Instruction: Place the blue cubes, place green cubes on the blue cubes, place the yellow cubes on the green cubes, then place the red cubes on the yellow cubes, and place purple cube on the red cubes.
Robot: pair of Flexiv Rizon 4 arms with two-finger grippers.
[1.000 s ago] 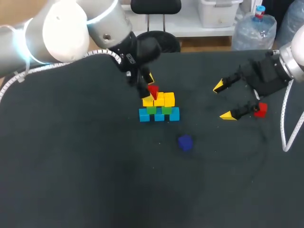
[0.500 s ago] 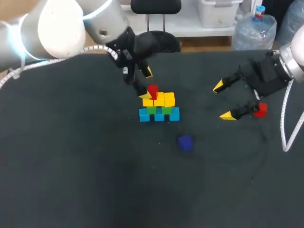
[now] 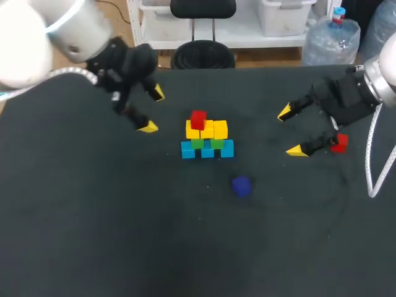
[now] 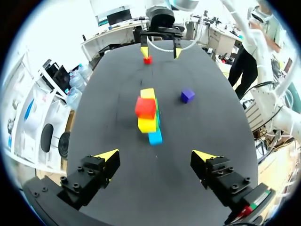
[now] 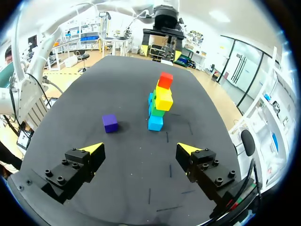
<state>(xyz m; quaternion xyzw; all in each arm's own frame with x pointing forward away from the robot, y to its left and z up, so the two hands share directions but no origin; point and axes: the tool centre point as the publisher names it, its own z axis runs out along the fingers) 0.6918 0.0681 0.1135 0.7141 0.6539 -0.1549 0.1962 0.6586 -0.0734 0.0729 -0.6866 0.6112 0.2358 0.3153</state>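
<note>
Since the earlier frames the left gripper [image 3: 153, 110] has let go of the placed red cube [image 3: 198, 119] and drawn back from the pile, which now stands well clear of its tips; the right gripper [image 3: 291, 131] has not moved. Head view: the left fingers are spread wide and hold nothing. The placed red cube sits on one end of the yellow cubes [image 3: 213, 130], above the green cubes [image 3: 207, 143] and blue cubes [image 3: 207, 150]; the rest of the yellow row is bare. The right fingers are also wide open and empty. The loose red cube [image 3: 339, 143] lies just beside the root of one right finger, outside the gap rather than between the tips. The purple cube [image 3: 241, 185] rests on the table [image 3: 93, 235], apart from both grippers. Left wrist view: the pile, topped by the placed red cube [image 4: 145, 107], stands ahead of the gap between the open fingers. The purple cube [image 4: 187, 96] lies farther ahead toward one finger's side, and the loose red cube [image 4: 147, 60] beyond it. Right wrist view: the pile stands ahead of the gap and the purple cube [image 5: 110, 123] ahead of one finger; the loose red cube is not shown. Judged procedure: the second red cube is due. Back the right gripper off until that cube lies between the tips, then close squarely on two flat faces. Lower it onto bare yellow beside the placed red cube without nudging it, and open fully before rising.
</note>
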